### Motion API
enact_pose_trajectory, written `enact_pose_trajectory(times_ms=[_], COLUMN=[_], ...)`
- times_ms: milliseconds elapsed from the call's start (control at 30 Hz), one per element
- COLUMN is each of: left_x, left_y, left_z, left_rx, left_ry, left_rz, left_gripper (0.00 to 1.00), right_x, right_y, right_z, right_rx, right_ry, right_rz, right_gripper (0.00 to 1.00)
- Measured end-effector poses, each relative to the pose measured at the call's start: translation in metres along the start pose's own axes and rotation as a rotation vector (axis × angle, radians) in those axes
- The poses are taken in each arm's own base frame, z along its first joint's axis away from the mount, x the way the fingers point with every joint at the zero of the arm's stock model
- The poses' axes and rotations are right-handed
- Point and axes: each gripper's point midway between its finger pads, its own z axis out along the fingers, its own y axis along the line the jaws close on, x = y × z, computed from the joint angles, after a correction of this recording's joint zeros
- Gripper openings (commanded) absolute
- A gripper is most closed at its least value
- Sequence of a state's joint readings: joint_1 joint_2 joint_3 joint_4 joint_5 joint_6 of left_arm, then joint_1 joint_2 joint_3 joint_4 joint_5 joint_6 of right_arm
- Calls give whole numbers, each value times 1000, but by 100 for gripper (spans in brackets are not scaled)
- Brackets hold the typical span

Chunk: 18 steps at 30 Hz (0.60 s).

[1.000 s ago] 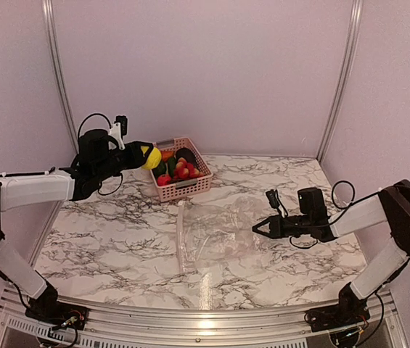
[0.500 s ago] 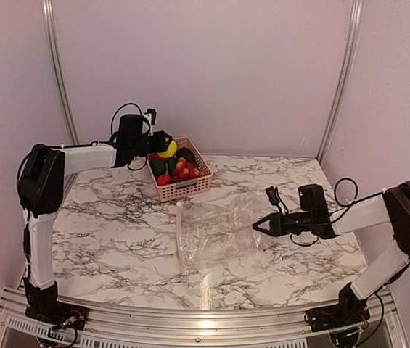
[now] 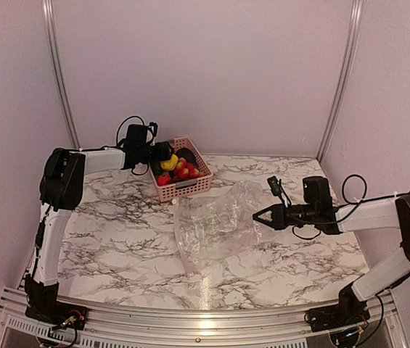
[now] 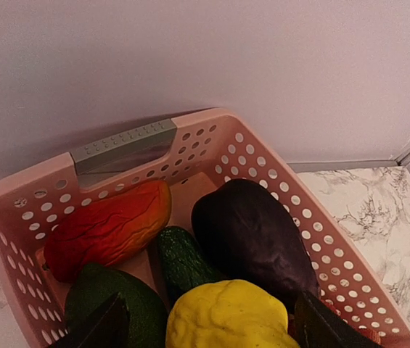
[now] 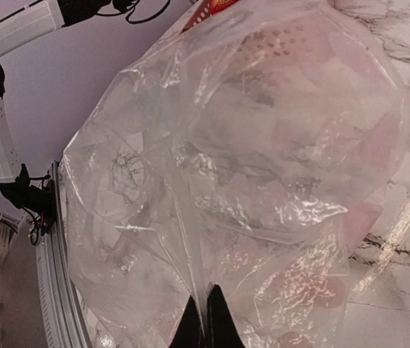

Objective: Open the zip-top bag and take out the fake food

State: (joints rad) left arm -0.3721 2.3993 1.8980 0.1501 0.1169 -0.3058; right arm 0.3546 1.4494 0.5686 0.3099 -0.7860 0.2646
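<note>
The zip-top bag [image 3: 212, 226] lies crumpled and empty on the marble table, its zip strip at the left. My right gripper [image 3: 257, 216] is shut on its right edge and holds that side lifted; in the right wrist view the fingertips [image 5: 205, 319] pinch a fold of the bag [image 5: 248, 167]. My left gripper [image 3: 162, 156] hangs over the pink basket [image 3: 186, 190]. Its fingers stand wide apart on either side of the yellow lumpy fruit [image 4: 226, 315], with a gap on the left. The eggplant [image 4: 252, 232], a dark green fruit [image 4: 183, 261] and red balls [image 3: 183, 172] lie in the basket.
An orange-red fruit [image 4: 110, 228] and another green one [image 4: 103, 301] also lie in the basket [image 4: 335, 239], which stands against the back wall. Metal posts run up the wall at left and right. The table's rail runs along the near edge.
My left gripper carried the yellow fruit right and down into the basket and its fingers now stand apart. My right gripper lifted the bag's right side up and back.
</note>
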Motion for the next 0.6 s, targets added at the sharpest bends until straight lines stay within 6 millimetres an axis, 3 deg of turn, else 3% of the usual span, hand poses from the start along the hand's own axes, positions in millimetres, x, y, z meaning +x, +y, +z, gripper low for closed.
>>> enact_pose_trajectory(times_ms=[133,267,400,467,600], left_x=[1,-11,-52,-68,-72], left_y=[-4,-25,-79,-118,-189], left_z=[-10,-48,-112,-150,-214], left_rx=[12,63,192,291,496], left_ry=[16,18,-58,-104,-151], left_rz=[7,26,92,147,236], left_gripper=[85,85,83,83,84], right_x=[-16,-30,-39,-41,-40], right_y=[12,27,49,62,82], right_z=[-4,-10,-10,-9,-10], right_rx=[-5,-4,-12,-17,-35], right_ry=[-18,-37,-39,-32,-28], right_rz=[-72,-153,-241,-286,-353], right_gripper=[0,0,0,0,0])
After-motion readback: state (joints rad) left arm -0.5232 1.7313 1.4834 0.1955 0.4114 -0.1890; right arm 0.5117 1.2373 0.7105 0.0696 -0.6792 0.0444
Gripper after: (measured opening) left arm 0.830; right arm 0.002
